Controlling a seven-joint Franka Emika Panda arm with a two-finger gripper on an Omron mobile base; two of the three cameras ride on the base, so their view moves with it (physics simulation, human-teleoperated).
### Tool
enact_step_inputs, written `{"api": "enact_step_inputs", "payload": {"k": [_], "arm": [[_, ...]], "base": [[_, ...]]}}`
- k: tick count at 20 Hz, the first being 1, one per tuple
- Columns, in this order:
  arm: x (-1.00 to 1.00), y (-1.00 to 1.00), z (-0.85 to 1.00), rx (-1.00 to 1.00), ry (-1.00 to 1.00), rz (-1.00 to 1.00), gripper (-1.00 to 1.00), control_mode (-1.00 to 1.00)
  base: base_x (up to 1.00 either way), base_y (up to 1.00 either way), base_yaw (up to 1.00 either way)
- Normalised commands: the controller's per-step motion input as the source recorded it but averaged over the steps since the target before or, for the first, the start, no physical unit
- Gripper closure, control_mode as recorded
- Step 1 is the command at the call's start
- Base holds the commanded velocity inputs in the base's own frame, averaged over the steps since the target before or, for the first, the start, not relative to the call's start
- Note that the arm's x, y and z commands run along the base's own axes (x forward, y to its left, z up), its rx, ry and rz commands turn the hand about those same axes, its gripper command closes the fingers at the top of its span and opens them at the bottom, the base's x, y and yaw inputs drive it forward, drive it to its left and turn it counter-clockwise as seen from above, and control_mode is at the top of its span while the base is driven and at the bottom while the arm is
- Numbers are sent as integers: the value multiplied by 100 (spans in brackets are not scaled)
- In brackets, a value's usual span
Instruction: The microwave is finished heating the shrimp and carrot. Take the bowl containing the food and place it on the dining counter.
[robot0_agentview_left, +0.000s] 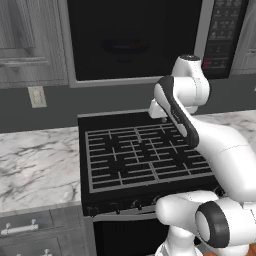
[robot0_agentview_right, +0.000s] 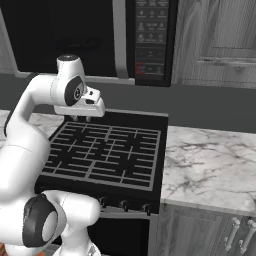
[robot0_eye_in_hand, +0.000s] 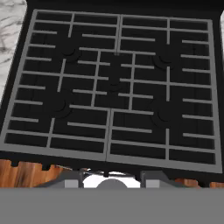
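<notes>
- Dark grey wall (robot0_agentview_left: 50, 107) runs behind a black stove, below wood-grain grey cabinets (robot0_agentview_right: 215, 40).
- Built into that cabinet row, the microwave (robot0_agentview_left: 135, 37) sits directly above the stove with its big dark glass door closed; a black button panel (robot0_agentview_right: 151, 40) stands at its right side.
- Through the dark glass a faint rounded shape shows in the left base view; I cannot tell whether it is the bowl.
- Below the microwave, the stove (robot0_agentview_left: 145, 155) carries a grey grate over dark burners, with knobs (robot0_agentview_right: 125, 205) along its front edge.
- Marble counter (robot0_agentview_left: 35, 165) with grey veins flanks the stove on the left, and another stretch of marble (robot0_agentview_right: 210, 165) lies on the right, over grey drawers with silver handles (robot0_agentview_left: 20, 229).
- A pale wall outlet (robot0_agentview_left: 36, 96) sits on the wall above the left marble.
- The white arm bends high over the stove's back part, and its tool (robot0_agentview_right: 82, 118) hangs above the rear of the grate, pointing down, touching nothing.
- In the hand view the grate spreads out beneath, with a strip of brown wood floor (robot0_eye_in_hand: 26, 173) along the stove's front.
- Whether the tool's fingers are spread or pressed together I cannot tell; nothing is seen pinched in them.
</notes>
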Motion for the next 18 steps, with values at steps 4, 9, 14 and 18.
{"api": "enact_step_inputs", "payload": {"k": [4,9,14,18], "arm": [[-11,-5,0,1,-6,0,-100,-100],[0,0,0,0,0,0,-100,-100],[-29,-4,4,0,-15,0,-100,-100],[-57,-33,28,0,-41,3,-100,-100]], "base": [[0,0,0],[0,0,0],[0,0,0],[0,0,0]]}}
